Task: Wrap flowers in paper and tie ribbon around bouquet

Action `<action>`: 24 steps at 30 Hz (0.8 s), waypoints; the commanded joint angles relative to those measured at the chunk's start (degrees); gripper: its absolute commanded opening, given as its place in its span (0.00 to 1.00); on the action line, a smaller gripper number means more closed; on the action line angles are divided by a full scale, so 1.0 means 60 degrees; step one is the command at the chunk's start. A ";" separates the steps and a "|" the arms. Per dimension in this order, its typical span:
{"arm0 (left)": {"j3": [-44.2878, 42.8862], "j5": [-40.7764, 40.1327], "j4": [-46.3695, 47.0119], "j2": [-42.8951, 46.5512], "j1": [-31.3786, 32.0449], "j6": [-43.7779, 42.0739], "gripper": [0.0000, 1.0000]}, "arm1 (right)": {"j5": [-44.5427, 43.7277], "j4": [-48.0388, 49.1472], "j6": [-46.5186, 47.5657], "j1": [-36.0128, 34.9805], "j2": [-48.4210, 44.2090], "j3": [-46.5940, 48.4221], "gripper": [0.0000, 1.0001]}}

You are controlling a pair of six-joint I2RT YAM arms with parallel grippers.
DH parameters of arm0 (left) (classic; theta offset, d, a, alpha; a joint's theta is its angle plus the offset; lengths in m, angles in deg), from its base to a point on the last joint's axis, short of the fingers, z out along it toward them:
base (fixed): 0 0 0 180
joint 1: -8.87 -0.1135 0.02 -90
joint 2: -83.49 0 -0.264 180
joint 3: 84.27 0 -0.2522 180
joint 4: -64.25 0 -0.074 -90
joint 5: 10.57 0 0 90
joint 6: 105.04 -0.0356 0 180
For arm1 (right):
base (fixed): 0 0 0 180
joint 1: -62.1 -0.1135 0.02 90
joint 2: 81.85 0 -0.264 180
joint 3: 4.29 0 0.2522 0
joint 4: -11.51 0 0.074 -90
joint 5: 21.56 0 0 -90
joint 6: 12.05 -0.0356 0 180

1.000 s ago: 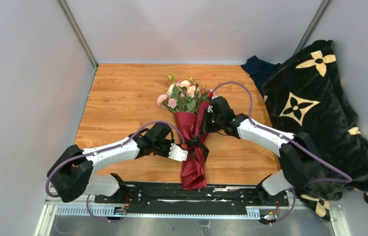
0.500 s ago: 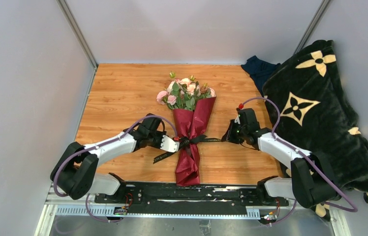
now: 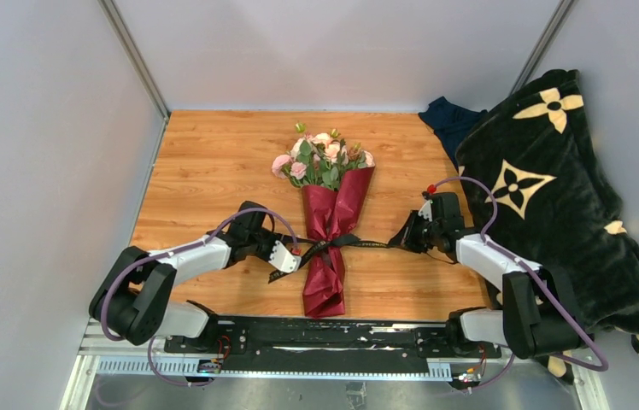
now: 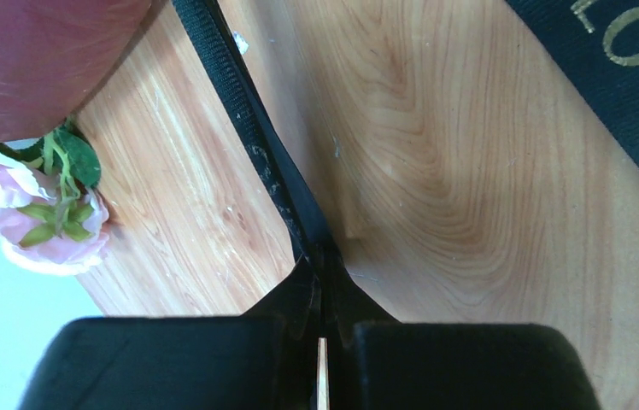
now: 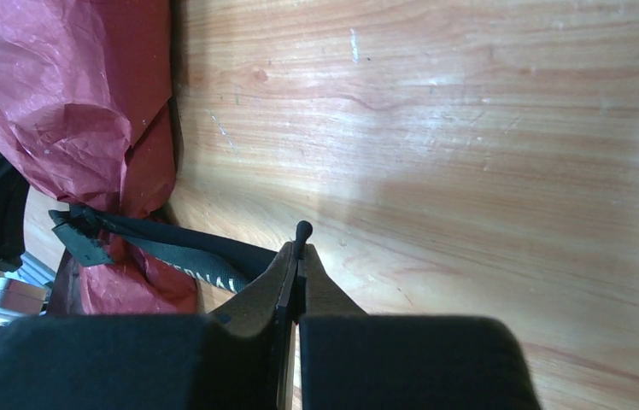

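The narrow black lettered ribbon girdles the dark red paper bouquet of roses, its strands pinched in the left gripper and right gripper.

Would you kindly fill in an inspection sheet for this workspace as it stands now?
Surface: wooden table, light scratches seen.
Job's things: bouquet lies mid-table, flowers pointing away from the arms, red paper wrapped round the stems; ribbon knotted round the middle, its ends drawn out to either side.
Clutter: black blanket and navy cloth heaped at the right edge.
Grippers: left gripper and right gripper each shut on a ribbon end.
Cables: purple cables loop along both arms; no snag seen.
Surroundings: grey walls; nothing else seen.
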State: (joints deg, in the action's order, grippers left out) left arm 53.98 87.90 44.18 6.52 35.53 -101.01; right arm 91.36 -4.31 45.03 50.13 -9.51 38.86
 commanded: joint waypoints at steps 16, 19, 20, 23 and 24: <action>-0.0795 -0.0157 -0.2421 0.0557 0.0296 0.1112 0.00 | -0.1648 -0.2245 0.2835 -0.1173 -0.1500 0.2150 0.47; -0.0774 -0.0216 -0.2374 0.0480 0.0383 0.1094 0.00 | -0.0779 -0.0889 0.3433 -0.2749 -0.1485 0.2343 0.54; -0.0781 -0.0251 -0.2333 0.0447 0.0390 0.1088 0.00 | -0.0045 -0.0370 0.3356 -0.3000 -0.1195 0.2352 0.56; -0.0749 -0.0283 -0.2229 0.0468 0.0405 0.1154 0.00 | 0.0828 -0.0437 0.3218 -0.3315 0.0111 0.3093 0.60; -0.0729 -0.0295 -0.2241 0.0516 0.0413 0.1147 0.00 | 0.0841 -0.0651 0.3217 -0.3342 0.0424 0.3336 0.60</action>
State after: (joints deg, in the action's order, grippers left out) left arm 50.13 86.66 31.68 9.03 37.56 -95.14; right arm 91.27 -7.15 61.94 31.47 -14.52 55.82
